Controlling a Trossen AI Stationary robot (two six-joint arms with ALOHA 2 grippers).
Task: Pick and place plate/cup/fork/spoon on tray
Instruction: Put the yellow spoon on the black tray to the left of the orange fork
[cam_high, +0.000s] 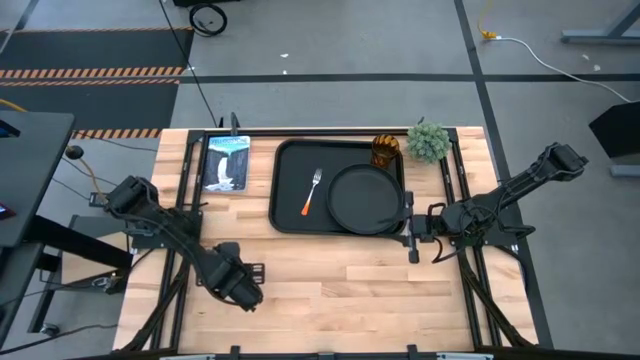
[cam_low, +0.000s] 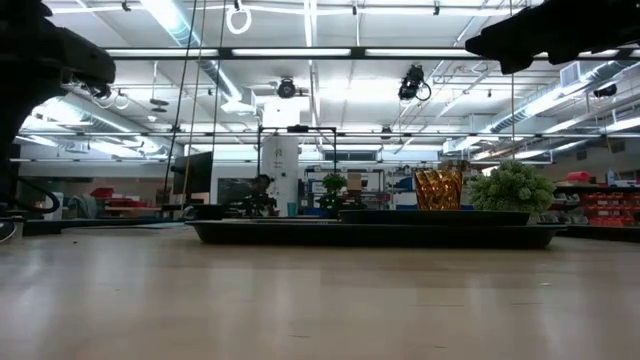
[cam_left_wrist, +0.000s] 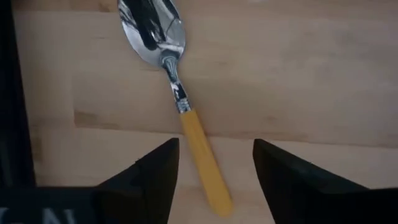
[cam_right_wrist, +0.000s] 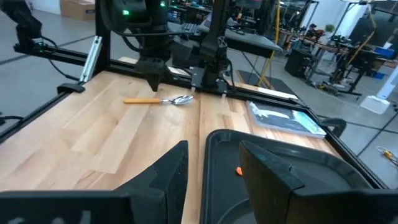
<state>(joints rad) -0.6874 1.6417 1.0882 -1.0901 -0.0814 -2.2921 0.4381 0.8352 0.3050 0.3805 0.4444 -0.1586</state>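
Note:
The black tray (cam_high: 290, 215) lies at the table's far middle. On it are the round black plate (cam_high: 365, 198) at its right, the orange-handled fork (cam_high: 312, 193) at its left, and the amber cup (cam_high: 386, 150) in its far right corner. The spoon (cam_left_wrist: 177, 93) lies flat on the wood near the table's front left and also shows in the right wrist view (cam_right_wrist: 158, 100). My left gripper (cam_left_wrist: 216, 146) is open, pointing down over the spoon, a finger on either side of its orange handle (cam_left_wrist: 202, 162). My right gripper (cam_right_wrist: 214, 168) is open and empty by the tray's right near corner.
A small green potted plant (cam_high: 428, 141) stands at the far right beside the tray. A picture book (cam_high: 226, 163) lies left of the tray. Bare wood lies between the tray and the table's near edge.

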